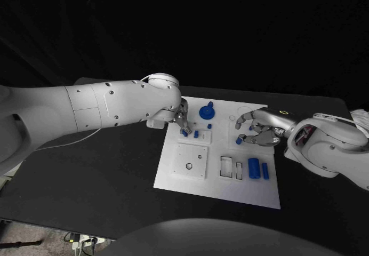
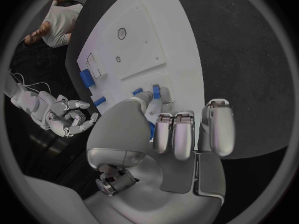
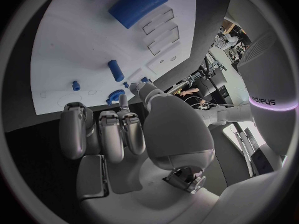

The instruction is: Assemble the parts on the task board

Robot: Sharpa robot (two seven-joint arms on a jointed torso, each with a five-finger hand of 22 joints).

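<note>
My left hand [image 1: 178, 118] pinches a small blue part [image 1: 184, 130] at the left side of the task board [image 1: 201, 184], which lies in the middle of the table [image 1: 92, 186]. To do this well, I judge I should keep the part upright over its seat and press straight down, not sideways. My other fingers are curled in. My right hand [image 1: 260, 128] hovers over the board's right side, fingers bent around a blue part [image 1: 239, 141]; whether it truly grips it I cannot tell.
</note>
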